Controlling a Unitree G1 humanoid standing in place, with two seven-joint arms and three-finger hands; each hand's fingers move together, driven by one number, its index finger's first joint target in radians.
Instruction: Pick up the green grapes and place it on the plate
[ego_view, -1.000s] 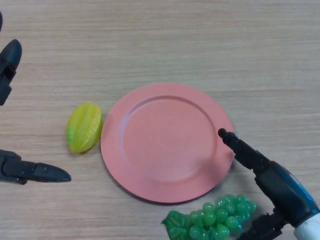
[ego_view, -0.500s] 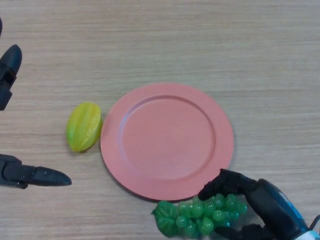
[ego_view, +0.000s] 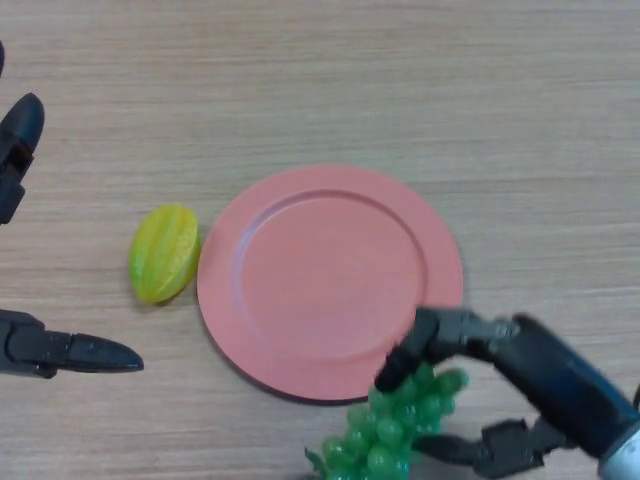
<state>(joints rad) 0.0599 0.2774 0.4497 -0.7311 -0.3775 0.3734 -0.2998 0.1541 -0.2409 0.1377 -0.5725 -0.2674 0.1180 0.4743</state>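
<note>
The green grapes (ego_view: 392, 430) hang in my right hand (ego_view: 505, 375) at the bottom right, its fingers and thumb curled round the bunch. The bunch is lifted and sits just over the near rim of the pink plate (ego_view: 330, 280), which lies flat in the middle of the wooden table. My left hand (ego_view: 40, 345) is open and idle at the left edge, apart from everything.
A yellow-green starfruit (ego_view: 164, 253) lies on the table just left of the plate. The wooden table (ego_view: 400, 90) stretches beyond the plate at the back.
My right hand closed round the grapes, then lifted them up and toward the plate's near rim. The left hand has not moved.
</note>
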